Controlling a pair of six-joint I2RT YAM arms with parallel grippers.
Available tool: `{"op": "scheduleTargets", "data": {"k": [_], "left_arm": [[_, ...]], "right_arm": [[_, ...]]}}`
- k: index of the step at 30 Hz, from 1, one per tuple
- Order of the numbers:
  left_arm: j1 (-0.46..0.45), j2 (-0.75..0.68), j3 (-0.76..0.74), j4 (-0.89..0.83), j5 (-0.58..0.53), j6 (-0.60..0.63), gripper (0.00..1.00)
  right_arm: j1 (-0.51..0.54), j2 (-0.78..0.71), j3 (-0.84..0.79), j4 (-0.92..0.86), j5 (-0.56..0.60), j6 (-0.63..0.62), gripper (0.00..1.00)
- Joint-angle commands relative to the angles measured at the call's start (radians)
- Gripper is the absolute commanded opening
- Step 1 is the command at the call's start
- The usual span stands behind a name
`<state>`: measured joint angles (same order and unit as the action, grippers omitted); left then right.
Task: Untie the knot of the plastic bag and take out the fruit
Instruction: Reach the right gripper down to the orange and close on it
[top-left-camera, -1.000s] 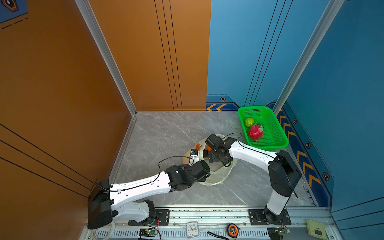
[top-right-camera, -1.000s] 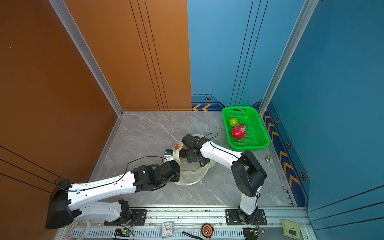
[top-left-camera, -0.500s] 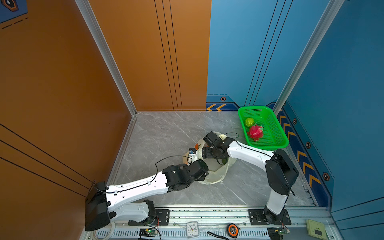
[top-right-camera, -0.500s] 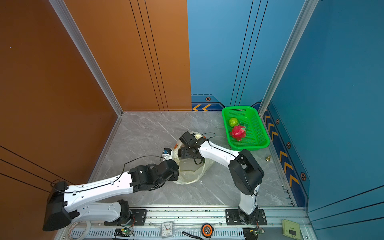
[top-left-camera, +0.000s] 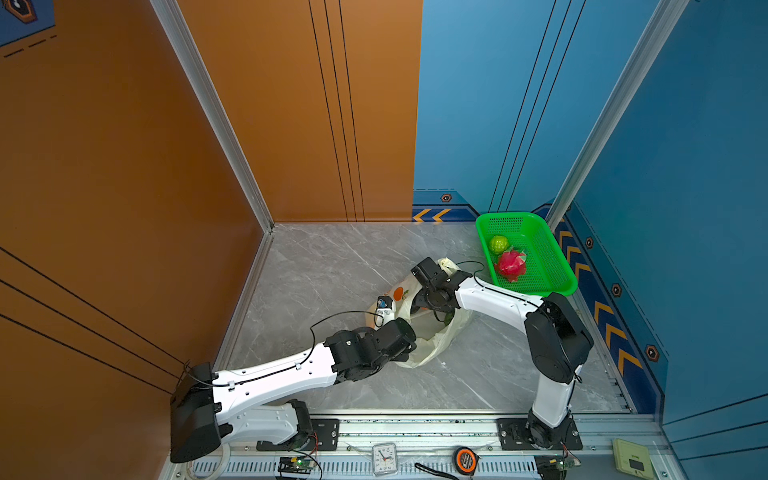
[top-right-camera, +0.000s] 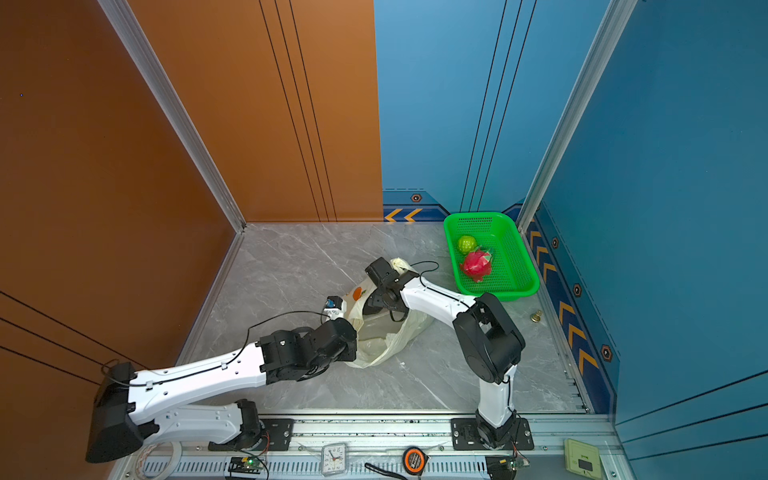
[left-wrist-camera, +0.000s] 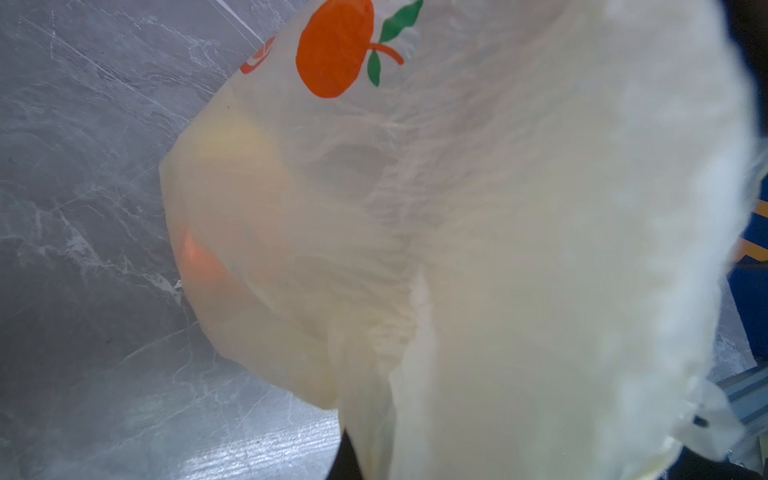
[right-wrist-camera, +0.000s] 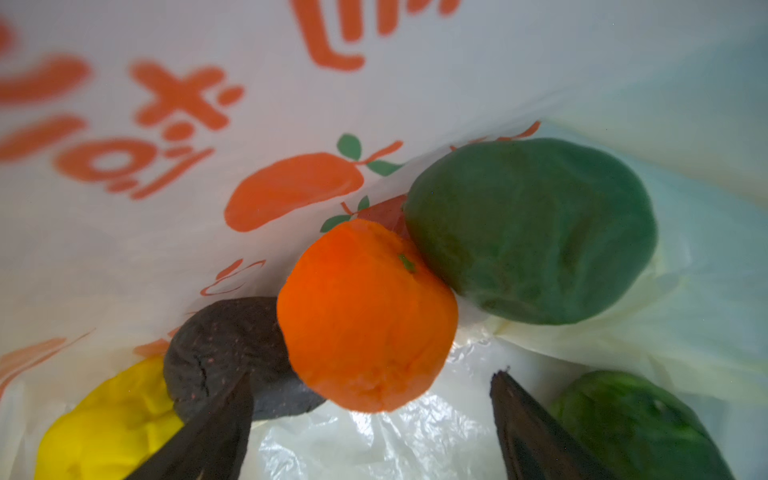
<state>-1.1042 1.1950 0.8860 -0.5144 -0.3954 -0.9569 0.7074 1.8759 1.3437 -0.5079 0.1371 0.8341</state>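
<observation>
The cream-yellow plastic bag (top-left-camera: 432, 345) (top-right-camera: 382, 343) lies open mid-floor in both top views. My left gripper (top-left-camera: 409, 347) is shut on the plastic bag's near edge, and plastic bag film (left-wrist-camera: 498, 249) fills the left wrist view. My right gripper (right-wrist-camera: 372, 376) is open inside the bag. Just ahead of its fingertips (right-wrist-camera: 232, 407) sits an orange (right-wrist-camera: 365, 316), between a dark avocado (right-wrist-camera: 224, 349) and a big green fruit (right-wrist-camera: 532, 228). A yellow fruit (right-wrist-camera: 108, 419) and another green fruit (right-wrist-camera: 636, 428) lie at the sides. The knot is out of view.
A green basket (top-left-camera: 555, 259) (top-right-camera: 524, 266) stands at the back right, holding a dragon fruit (top-left-camera: 510, 264) and a green fruit (top-left-camera: 498, 244). Walls close in left, back and right. A clock (top-left-camera: 384, 457) and a tape measure (top-left-camera: 464, 459) lie on the front rail.
My right gripper has moved toward the back inside the bag's mouth. The left arm has stayed almost in place, still holding the bag's edge.
</observation>
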Motion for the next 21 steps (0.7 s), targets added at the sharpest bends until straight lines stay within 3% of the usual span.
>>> {"op": "scheduleTargets", "data": {"k": [1, 8, 12, 21], "left_arm": [[0.013, -0.007, -0.005, 0.001, 0.015, 0.021, 0.00], [0.012, 0.004, 0.001, 0.001, 0.026, 0.021, 0.00], [0.013, 0.006, 0.001, 0.002, 0.027, 0.021, 0.00], [0.013, 0.008, 0.003, 0.000, 0.022, 0.021, 0.00]], "right_arm": [[0.001, 0.027, 0.031, 0.039, 0.050, 0.072, 0.87], [-0.036, 0.057, 0.027, 0.083, 0.100, 0.122, 0.87], [-0.048, 0.075, 0.021, 0.113, 0.106, 0.135, 0.82], [-0.050, 0.084, -0.001, 0.142, 0.049, 0.135, 0.56]]}}
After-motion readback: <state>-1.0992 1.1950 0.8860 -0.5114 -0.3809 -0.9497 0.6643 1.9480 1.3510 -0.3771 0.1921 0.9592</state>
